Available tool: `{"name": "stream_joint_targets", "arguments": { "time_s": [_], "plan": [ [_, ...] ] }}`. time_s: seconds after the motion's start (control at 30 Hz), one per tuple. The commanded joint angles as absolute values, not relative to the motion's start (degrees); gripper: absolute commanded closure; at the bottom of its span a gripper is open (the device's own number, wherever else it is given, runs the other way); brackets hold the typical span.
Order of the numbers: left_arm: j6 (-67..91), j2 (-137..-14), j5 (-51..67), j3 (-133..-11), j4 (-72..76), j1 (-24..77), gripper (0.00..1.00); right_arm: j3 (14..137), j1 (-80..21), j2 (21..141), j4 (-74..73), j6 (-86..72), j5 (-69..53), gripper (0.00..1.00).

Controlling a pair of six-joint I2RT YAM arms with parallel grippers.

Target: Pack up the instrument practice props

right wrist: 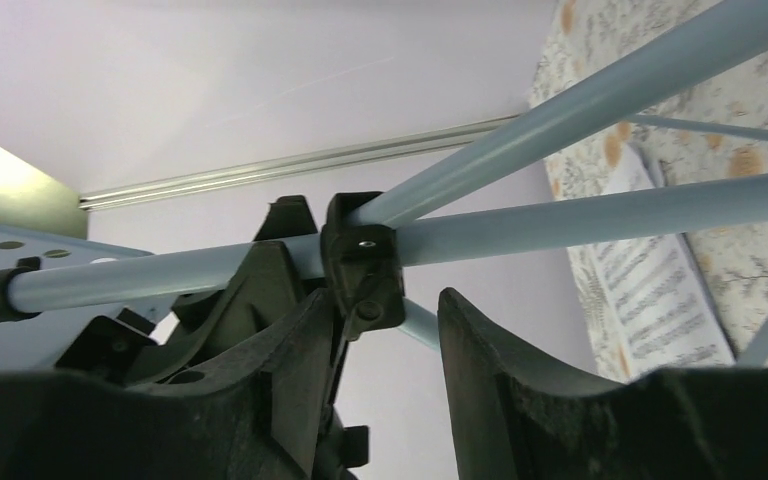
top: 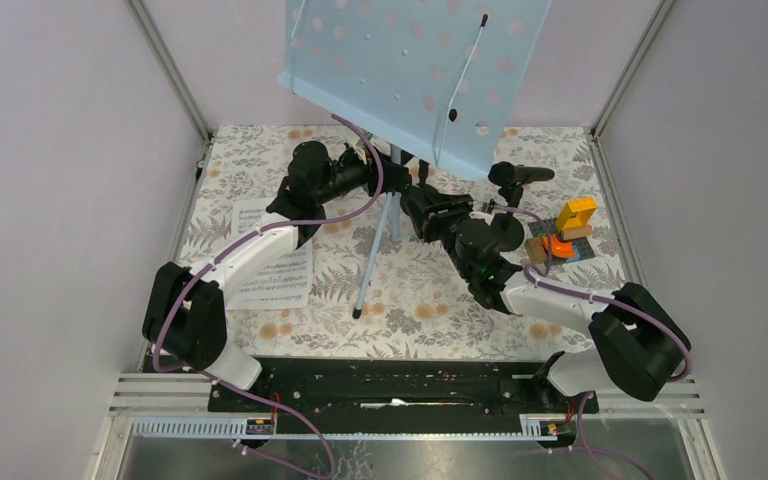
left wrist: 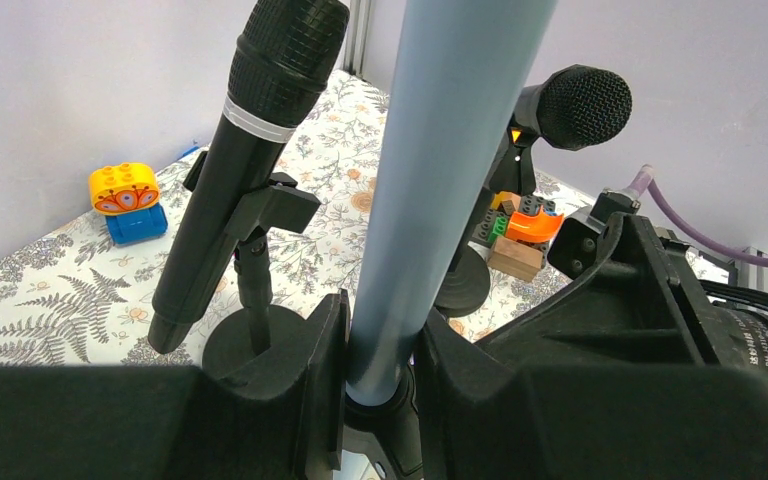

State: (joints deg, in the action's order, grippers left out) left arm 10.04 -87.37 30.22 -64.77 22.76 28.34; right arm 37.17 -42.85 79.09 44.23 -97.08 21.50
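Note:
The light-blue perforated music desk [top: 415, 70] stands tilted on its blue-grey tripod [top: 372, 260] at the back middle. My left gripper [top: 385, 180] is shut on the tripod's upright pole [left wrist: 430, 180]; its fingers [left wrist: 310, 370] press both sides of the pole. My right gripper [top: 418, 208] is open around the tripod's black leg hub [right wrist: 365, 270], which lies against one finger only. Two black microphones [left wrist: 250, 150] [left wrist: 570, 105] sit in round-based holders [left wrist: 250, 335] behind the pole; the top view shows one [top: 520, 173]. A white sheet-music page [top: 275, 270] lies on the left.
Colourful toy blocks [top: 565, 235] stand at the right by a microphone holder; another yellow and blue block [left wrist: 125, 200] sits near the back wall. The floral table [top: 430, 320] is walled on three sides. The tripod legs spread across the middle.

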Motion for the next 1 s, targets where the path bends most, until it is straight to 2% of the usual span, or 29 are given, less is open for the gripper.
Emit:
{"name": "stream_joint_targets", "arguments": {
  "time_s": [0.0,0.13,0.3,0.57,0.77,0.97],
  "plan": [
    [14.3,-88.0,30.6,-65.2,19.4,27.9,1.0,38.8,-42.5,79.9,50.3,-100.4,22.4,0.5],
    [15.0,-88.7,31.4,-65.5,19.7,27.9,1.0,39.4,-42.4,81.2,51.7,-100.7,21.8,0.53],
    [15.1,-88.9,31.6,-65.8,19.5,27.9,1.0,40.6,-42.3,84.0,53.7,-101.5,19.5,0.63],
    [15.2,-89.1,31.7,-65.9,19.4,27.9,1.0,39.8,-42.0,88.2,60.6,-101.2,15.6,1.0],
    [14.8,-88.7,31.5,-65.9,19.2,27.9,1.0,38.9,-41.6,87.0,60.5,-90.9,16.4,1.0],
    [15.5,-89.3,31.8,-66.2,19.4,27.9,1.0,42.2,-41.7,86.8,65.7,-57.8,8.1,1.0]
  ]
}}
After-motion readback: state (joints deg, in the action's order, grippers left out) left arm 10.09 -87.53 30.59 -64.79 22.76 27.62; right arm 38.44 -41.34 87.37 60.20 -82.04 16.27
